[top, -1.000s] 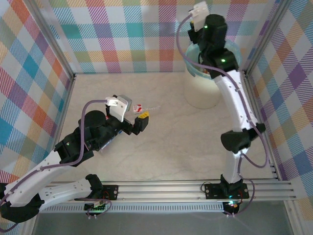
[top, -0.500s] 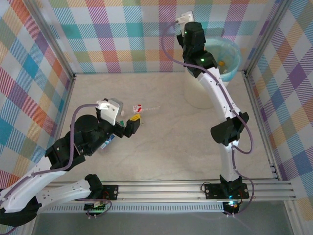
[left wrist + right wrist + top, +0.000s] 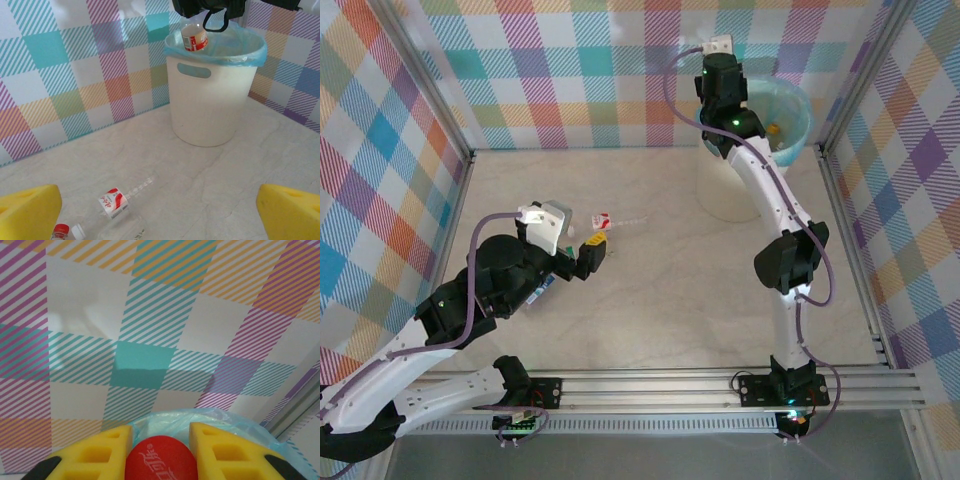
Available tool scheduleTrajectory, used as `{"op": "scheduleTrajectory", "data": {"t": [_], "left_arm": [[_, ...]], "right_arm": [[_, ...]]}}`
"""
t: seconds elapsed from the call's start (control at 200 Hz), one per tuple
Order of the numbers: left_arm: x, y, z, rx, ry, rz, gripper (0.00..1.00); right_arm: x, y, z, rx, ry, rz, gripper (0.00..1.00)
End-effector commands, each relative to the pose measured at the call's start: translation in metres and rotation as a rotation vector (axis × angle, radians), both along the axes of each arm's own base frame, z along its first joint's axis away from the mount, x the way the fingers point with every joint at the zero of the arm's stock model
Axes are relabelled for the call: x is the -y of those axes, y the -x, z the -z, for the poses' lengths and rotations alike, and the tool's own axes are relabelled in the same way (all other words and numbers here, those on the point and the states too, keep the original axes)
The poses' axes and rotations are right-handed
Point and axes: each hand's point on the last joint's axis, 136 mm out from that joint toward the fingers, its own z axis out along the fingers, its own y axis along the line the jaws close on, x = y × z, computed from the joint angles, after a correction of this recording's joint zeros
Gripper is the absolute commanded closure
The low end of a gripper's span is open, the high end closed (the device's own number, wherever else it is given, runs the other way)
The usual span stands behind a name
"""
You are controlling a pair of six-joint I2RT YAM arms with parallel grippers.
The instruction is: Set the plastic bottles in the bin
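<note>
The drop is the step in hand. The right gripper (image 3: 160,435) is clamped narrowly on the red cap (image 3: 159,462) of the held bottle (image 3: 194,37). This bottle hangs at the top centre of the left wrist view, over the blue-lined rim of the bin (image 3: 205,110). It seems to sit just above the rim's left side rather than the middle, so the next move likely calls for a short shift inward, then release. The left gripper (image 3: 159,210) gapes wide and empty, and a clear bottle (image 3: 117,210) lies on the table at lower left, between its pads.
</note>
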Motion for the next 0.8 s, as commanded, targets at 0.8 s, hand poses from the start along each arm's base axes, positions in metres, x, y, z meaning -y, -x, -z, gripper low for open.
{"op": "scheduleTrajectory", "data": {"t": [0.8], "left_arm": [[-0.044, -0.002, 0.036, -0.112, 0.097, -0.222, 0.00]], "right_arm": [[0.032, 0.022, 0.159, -0.470, -0.226, -0.021, 0.95]]}}
